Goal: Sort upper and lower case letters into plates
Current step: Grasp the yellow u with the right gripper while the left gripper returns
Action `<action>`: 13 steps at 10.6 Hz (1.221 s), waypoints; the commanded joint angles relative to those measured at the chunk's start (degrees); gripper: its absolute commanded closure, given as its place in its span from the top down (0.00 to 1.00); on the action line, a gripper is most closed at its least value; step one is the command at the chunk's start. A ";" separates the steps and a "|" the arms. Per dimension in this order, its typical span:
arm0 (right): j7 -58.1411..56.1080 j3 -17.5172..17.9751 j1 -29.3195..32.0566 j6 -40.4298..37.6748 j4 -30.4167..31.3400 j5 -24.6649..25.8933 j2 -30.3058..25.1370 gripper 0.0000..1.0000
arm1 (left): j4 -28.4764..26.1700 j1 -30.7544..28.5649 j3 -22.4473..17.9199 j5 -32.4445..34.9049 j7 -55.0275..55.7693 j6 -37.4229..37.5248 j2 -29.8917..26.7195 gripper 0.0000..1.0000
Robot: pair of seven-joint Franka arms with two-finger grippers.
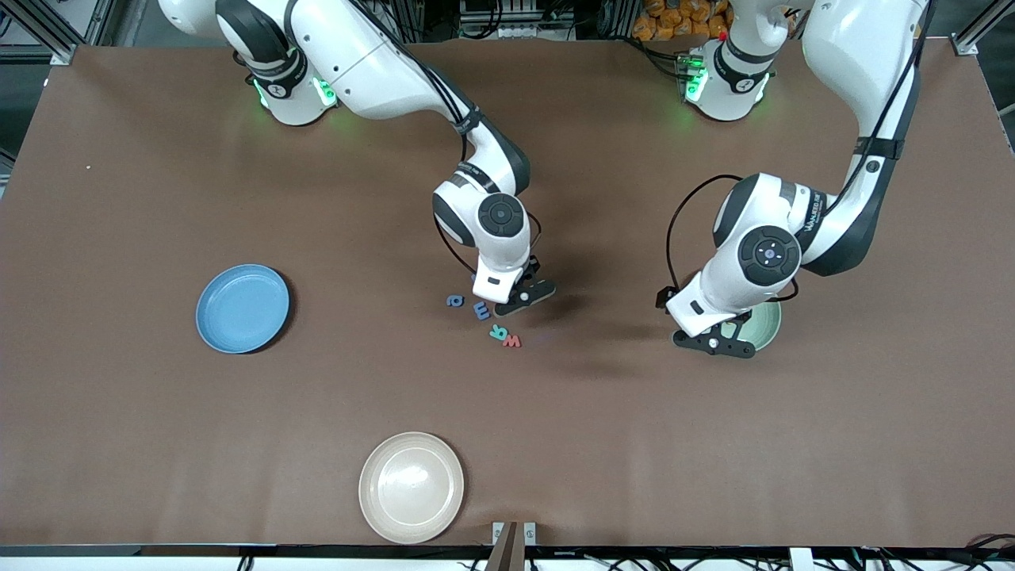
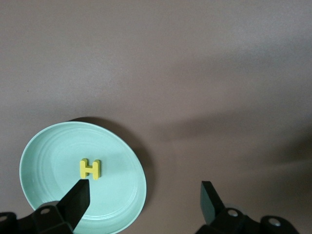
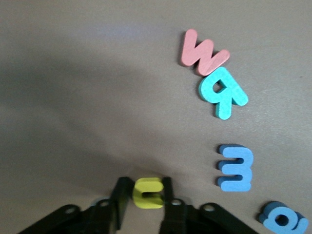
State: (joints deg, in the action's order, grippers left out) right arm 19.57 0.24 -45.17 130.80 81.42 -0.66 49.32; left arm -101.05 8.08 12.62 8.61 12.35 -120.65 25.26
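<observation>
My right gripper (image 1: 519,300) is down at the table's middle, closing on a small yellow letter (image 3: 148,192) that sits between its fingers (image 3: 122,195). Beside it lie a red W (image 3: 204,56), a teal R (image 3: 222,92) and two blue letters (image 3: 236,168) (image 3: 282,219); these show as a small cluster (image 1: 496,321) in the front view. My left gripper (image 2: 145,195) hangs open over the edge of the mint green plate (image 2: 53,151), which holds a yellow H (image 2: 90,168). The left hand hides most of that plate (image 1: 767,325) in the front view. The blue plate (image 1: 242,309) lies empty toward the right arm's end.
A beige plate (image 1: 411,486) sits empty near the table's front edge, nearer to the front camera than the letters. Brown tabletop surrounds all three plates.
</observation>
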 commanded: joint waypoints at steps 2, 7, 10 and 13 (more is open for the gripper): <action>1.61 -0.07 -0.36 -0.19 0.06 1.01 0.25 0.00 | 2.43 2.02 1.35 0.44 0.48 1.12 -0.83 1.00; 6.98 -4.09 0.25 -0.28 -0.73 0.75 -4.13 0.00 | 7.96 7.47 1.35 -2.54 17.07 1.12 2.86 1.00; 6.45 -5.78 5.24 -2.03 -0.56 0.66 -7.39 0.00 | 12.70 11.06 1.35 -6.76 31.10 0.42 6.98 1.00; 2.08 -5.87 13.50 -7.80 -0.12 0.57 -10.46 0.00 | 17.46 16.24 0.30 -6.86 47.45 -3.52 12.96 1.00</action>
State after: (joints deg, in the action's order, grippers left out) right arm 23.73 -6.40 -35.39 126.25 79.72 -0.67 41.56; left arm -87.82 21.61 14.03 2.80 53.03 -122.63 34.28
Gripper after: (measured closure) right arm 0.727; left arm 0.000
